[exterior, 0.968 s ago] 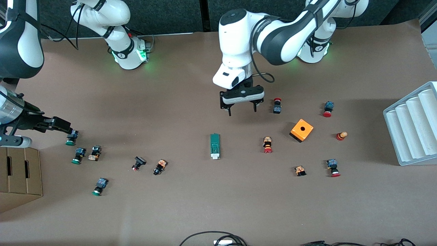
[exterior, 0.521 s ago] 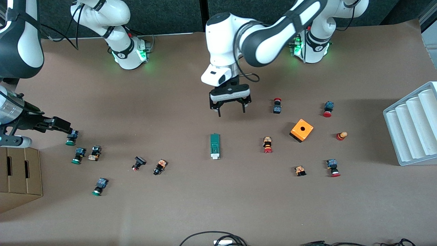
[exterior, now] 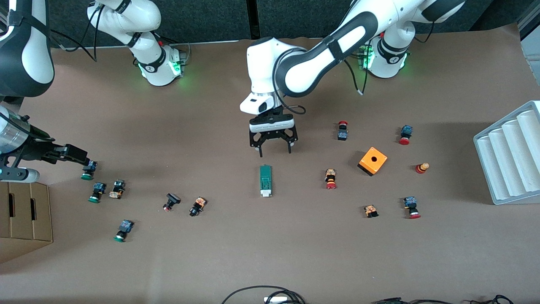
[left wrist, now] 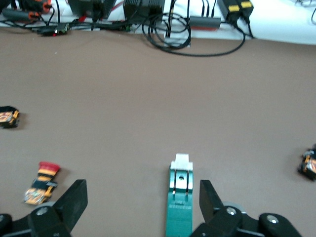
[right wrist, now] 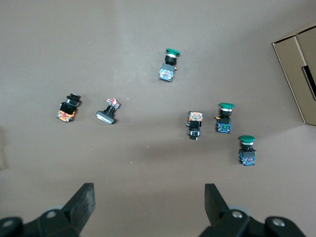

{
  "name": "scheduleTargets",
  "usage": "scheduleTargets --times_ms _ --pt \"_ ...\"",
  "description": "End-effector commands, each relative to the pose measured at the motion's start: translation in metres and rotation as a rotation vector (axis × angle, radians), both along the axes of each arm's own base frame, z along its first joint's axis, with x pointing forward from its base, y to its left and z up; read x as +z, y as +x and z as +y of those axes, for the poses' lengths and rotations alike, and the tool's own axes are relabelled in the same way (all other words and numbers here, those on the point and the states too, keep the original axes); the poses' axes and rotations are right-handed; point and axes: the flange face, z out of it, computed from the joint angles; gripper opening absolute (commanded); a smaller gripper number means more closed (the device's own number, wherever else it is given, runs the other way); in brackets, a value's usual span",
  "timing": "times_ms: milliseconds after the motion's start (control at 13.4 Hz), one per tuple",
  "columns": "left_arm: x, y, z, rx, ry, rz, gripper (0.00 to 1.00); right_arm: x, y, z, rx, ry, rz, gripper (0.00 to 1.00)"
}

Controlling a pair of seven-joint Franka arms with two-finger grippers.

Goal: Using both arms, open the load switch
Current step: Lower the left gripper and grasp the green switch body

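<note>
The left gripper (exterior: 273,148) hangs over the bare table just past the green end of the load switch (exterior: 265,180), its fingers (left wrist: 73,201) spread wide and holding nothing; the switch lies flat mid-table, white block end toward the front camera; the right gripper (right wrist: 148,200) waits wide open and empty over the green-capped push buttons (right wrist: 226,118) beside the cardboard box (exterior: 24,219); the white ridged tray (exterior: 509,152) sits at the left arm's end.
</note>
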Motion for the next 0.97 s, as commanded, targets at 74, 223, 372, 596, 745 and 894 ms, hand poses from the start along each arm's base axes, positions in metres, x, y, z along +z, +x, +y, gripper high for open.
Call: scheduleTargets --times_ms 74,223,372,596,745,894 --pt "-0.044 -0.008 -0.015 0.022 -0.084 -0.124 1.0 0.003 0.004 -0.002 -0.002 -0.013 -0.004 1.0" --pt "-0.063 -0.013 -0.021 0.019 -0.102 -0.165 1.0 0.003 0.004 -0.002 -0.002 -0.013 -0.004 1.0" --pt "-0.085 -0.025 -0.029 0.026 -0.111 -0.196 1.0 0.003 0.004 -0.002 -0.003 -0.013 -0.004 1.0" --pt "-0.126 -0.046 -0.038 0.027 -0.096 -0.275 1.0 0.003 0.004 -0.002 -0.003 -0.013 -0.004 1.0" --pt "-0.155 -0.054 -0.039 -0.008 -0.072 -0.33 1.0 0.003 0.004 -0.002 -0.002 -0.013 -0.004 1.0" --pt "-0.183 -0.053 -0.034 -0.066 -0.052 -0.382 1.0 0.003 0.004 -0.002 -0.003 -0.013 -0.004 1.0"
